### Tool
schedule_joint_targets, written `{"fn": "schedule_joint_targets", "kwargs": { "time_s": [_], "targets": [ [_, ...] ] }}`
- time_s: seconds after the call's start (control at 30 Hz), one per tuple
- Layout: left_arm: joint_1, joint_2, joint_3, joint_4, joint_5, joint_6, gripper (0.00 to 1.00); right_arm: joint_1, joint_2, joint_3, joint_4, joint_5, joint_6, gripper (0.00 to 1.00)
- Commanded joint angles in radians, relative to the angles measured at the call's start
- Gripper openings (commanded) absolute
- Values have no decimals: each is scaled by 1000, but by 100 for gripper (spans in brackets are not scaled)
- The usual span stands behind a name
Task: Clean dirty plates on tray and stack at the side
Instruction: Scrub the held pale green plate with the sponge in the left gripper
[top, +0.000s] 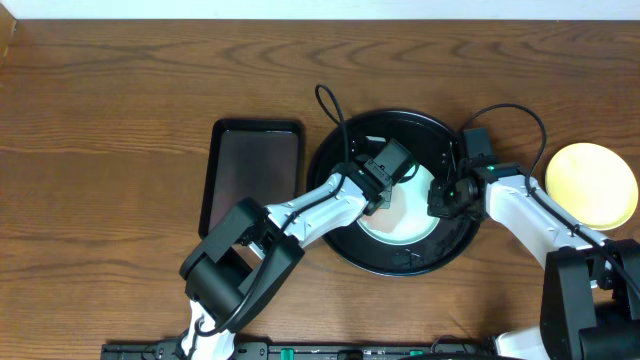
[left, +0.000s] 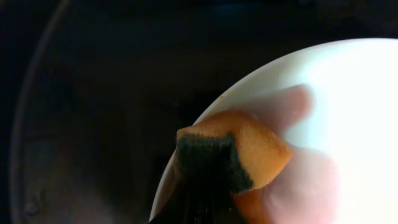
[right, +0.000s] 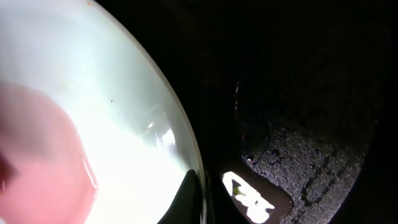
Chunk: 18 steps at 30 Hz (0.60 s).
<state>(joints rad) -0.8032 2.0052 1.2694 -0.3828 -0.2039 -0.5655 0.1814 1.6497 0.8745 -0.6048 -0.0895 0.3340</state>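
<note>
My left gripper (top: 383, 200) clenches an orange sponge (left: 233, 155) (dark-backed) on the mint plate (top: 410, 226) in the tray (top: 400, 256); my right gripper (top: 440, 198) pinches that plate's right rim.

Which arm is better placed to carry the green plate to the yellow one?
Probably right. The right end effector grips the green plate by its rim, and the yellow plate sits nearest that arm; the left end effector holds the sponge.
</note>
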Motion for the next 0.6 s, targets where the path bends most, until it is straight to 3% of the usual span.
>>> {"fn": "schedule_joint_targets", "kwargs": {
  "time_s": [0.0, 0.33, 0.57],
  "targets": [
    [27, 65, 18, -92, -270, 50, 7, -4, 5, 0, -16, 56, 10, 1],
    [28, 51, 199, -224, -303, 61, 7, -4, 5, 0, -17, 56, 10, 1],
    [50, -36, 235, -301, -301, 56, 7, -4, 5, 0, -16, 56, 10, 1]
  ]
}}
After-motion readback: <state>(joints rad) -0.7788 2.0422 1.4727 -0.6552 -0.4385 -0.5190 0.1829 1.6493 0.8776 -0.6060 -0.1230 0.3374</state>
